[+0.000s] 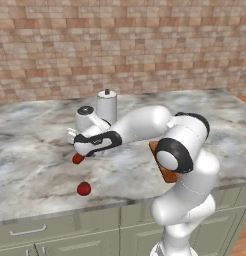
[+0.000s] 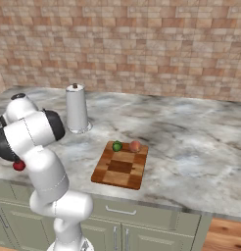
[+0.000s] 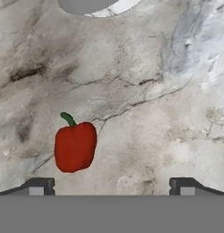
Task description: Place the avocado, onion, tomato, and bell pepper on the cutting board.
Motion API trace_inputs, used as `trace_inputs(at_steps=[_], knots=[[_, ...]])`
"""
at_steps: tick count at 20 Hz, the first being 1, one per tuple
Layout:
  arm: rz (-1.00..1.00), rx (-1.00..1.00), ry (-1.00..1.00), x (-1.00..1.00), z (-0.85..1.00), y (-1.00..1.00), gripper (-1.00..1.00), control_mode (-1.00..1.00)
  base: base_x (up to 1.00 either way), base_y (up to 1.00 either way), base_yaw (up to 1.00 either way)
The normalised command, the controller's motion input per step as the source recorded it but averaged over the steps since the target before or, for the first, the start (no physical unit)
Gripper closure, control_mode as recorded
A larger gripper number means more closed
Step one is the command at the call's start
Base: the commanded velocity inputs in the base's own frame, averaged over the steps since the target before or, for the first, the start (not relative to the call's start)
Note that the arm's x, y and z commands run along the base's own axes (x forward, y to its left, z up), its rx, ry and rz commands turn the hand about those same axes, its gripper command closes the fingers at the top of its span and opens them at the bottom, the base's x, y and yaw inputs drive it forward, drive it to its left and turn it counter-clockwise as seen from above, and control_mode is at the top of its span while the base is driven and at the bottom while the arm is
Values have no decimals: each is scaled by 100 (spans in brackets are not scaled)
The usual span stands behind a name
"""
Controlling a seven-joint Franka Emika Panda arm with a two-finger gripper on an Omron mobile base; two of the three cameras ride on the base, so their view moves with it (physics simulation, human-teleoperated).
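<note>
Brick-walled kitchen, marble table [image 2: 201, 142] over grey-green cabinets. Checkered cutting board [image 2: 120, 169] near the front edge already carries the avocado [image 2: 117, 145] and onion [image 2: 135, 146], side by side at its far end. So about half done by my read. The tomato [image 1: 84, 188] sits on the table near the front edge, well apart from the board. The bell pepper [image 3: 75, 145] lies on bare marble, stem up in the hand view, just ahead of the left finger and off-centre. The gripper [image 3: 112, 185] hovers above it, fingers [image 3: 39, 185] spread wide, holding nothing, touching nothing. A white paper towel roll stands behind.
</note>
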Motion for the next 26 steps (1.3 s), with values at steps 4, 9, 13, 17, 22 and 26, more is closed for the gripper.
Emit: trace_inputs(at_steps=[4, 9, 13, 17, 22, 26], knots=[[-1, 0, 7, 21, 0, 2, -100, -100, 0, 0, 0], [0, 0, 8, 21, 0, 0, -100, -100, 0, 0, 0], [4, 1, 4, 6, -8, 0, -100, -100, 0, 0, 0], [11, 3, 0, 0, -20, 0, -100, -100, 0, 0, 0], [18, 0, 0, 0, -22, 0, -100, -100, 0, 0, 0], [23, 0, 0, 12, -21, 0, -100, -100, 0, 0, 0]])
